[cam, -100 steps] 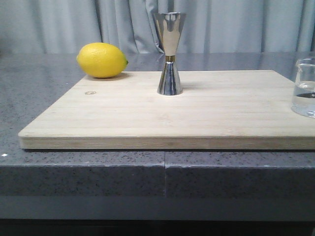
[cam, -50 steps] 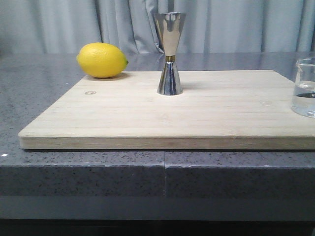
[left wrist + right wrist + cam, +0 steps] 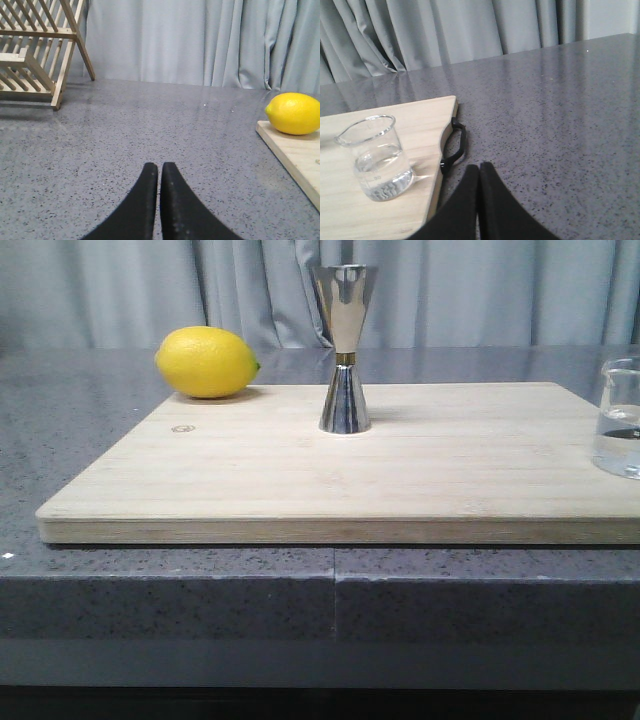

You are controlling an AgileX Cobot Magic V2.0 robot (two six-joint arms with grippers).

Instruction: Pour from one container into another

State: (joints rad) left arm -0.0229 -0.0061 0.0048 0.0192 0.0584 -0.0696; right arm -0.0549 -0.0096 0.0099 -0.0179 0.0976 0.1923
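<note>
Nothing moved since the earlier frames beyond a faint shift of the front view; all items as before.

Left gripper: matte black curved fingers pressed together, nothing held, low over speckled grey counter, off the left edge of the board.

Right gripper: same black fingers, tips touching, empty, over counter just off the board's right end, near its black handle.

Beaker: small, clear glass, straight-sided, flared rim with spout, partly filled with clear liquid; faint white printed marks, not legible. Upright at the board's right end.

Jigger: polished steel, hourglass form, thin gold band at waist; upright at the board's middle, toward its far edge.

Cutting board: pale wood, fine grain, rectangular.

Lemon: yellow, dimpled skin, at the board's far left corner.

Wooden slatted rack: well left of the board.

Grey pleated curtain: behind the board.
</note>
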